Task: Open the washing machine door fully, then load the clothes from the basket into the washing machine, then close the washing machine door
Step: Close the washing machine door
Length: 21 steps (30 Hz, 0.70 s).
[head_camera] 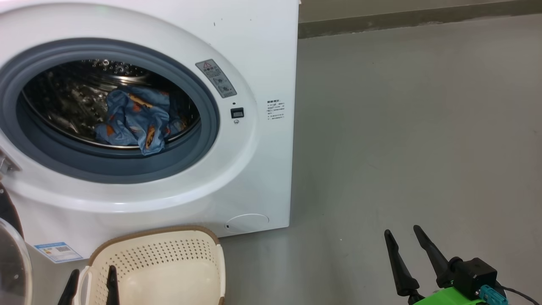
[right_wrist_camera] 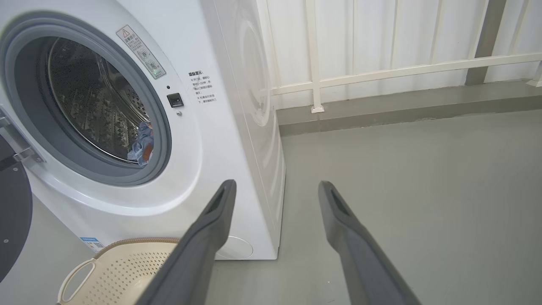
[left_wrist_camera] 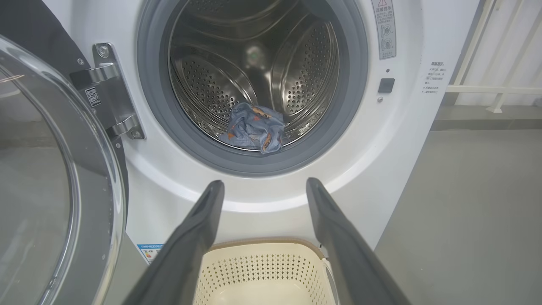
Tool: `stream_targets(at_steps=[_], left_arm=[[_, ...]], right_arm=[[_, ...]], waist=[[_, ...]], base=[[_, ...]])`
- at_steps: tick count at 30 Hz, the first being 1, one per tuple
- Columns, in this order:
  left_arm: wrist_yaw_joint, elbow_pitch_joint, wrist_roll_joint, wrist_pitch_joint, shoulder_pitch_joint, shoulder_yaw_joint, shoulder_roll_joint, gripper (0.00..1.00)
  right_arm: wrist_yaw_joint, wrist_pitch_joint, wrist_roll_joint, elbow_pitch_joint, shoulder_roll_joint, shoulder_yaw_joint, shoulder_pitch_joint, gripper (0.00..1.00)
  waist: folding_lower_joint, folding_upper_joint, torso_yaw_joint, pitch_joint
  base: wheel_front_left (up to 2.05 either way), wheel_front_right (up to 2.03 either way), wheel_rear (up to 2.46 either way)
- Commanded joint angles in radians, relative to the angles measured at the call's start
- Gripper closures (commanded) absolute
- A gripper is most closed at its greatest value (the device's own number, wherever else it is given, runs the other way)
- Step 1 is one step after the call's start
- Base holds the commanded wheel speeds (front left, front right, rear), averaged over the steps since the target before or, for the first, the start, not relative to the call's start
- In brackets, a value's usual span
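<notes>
The white washing machine (head_camera: pixel 262 63) stands with its door (left_wrist_camera: pixel 46 182) swung wide to the left on a metal hinge (left_wrist_camera: pixel 112 91). The light blue clothes (head_camera: pixel 135 118) lie inside the steel drum, a corner draped on the grey gasket (left_wrist_camera: pixel 254 159); the clothes (left_wrist_camera: pixel 254 131) also show in the left wrist view. The cream basket (head_camera: pixel 169 267) sits on the floor below the opening, with nothing showing in the part I can see. My left gripper (head_camera: pixel 91 279) hovers open over the basket's near side. My right gripper (head_camera: pixel 402 237) is open above bare floor to the machine's right.
Grey floor (head_camera: pixel 423 148) spreads right of the machine. A white railing (right_wrist_camera: pixel 381 72) and a low kerb run along the back wall. A round filter cap (head_camera: pixel 247 222) sits low on the machine front, and a blue label (head_camera: pixel 57 252) at its lower left.
</notes>
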<state>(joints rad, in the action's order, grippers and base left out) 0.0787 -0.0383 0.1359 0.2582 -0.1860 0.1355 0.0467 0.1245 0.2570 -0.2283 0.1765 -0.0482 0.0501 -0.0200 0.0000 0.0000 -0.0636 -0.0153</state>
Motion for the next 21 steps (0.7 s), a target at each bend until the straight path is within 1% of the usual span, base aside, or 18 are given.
stream_targets(at_steps=[1, 5, 10, 21], left_arm=[[-0.007, 0.018, -0.01, 0.004, 0.035, 0.03, 0.004, 0.0], [-0.009, 0.017, -0.007, 0.004, 0.037, 0.025, 0.004, 0.0], [-0.009, 0.014, -0.006, 0.004, 0.038, 0.024, 0.004, 0.0], [-0.008, 0.014, -0.002, 0.004, 0.051, 0.011, 0.004, 0.0]], right_arm=[[0.006, 0.005, 0.009, -0.02, -0.002, 0.025, 0.016, 0.0], [0.006, 0.005, 0.009, -0.02, -0.002, 0.025, 0.018, 0.0], [0.006, 0.005, 0.006, -0.016, -0.002, 0.026, 0.014, 0.0], [0.006, 0.005, 0.002, -0.01, -0.002, 0.026, 0.011, 0.0]], waist=[[0.0, 0.0, 0.001, 0.002], [0.0, 0.0, 0.001, 0.002], [0.0, 0.0, 0.001, 0.006], [0.0, 0.0, 0.001, 0.017]], base=[[-0.15, 0.15, 0.0], [-0.49, 0.49, 0.0], [-1.1, 1.1, 0.0], [-1.87, 1.87, 0.0]])
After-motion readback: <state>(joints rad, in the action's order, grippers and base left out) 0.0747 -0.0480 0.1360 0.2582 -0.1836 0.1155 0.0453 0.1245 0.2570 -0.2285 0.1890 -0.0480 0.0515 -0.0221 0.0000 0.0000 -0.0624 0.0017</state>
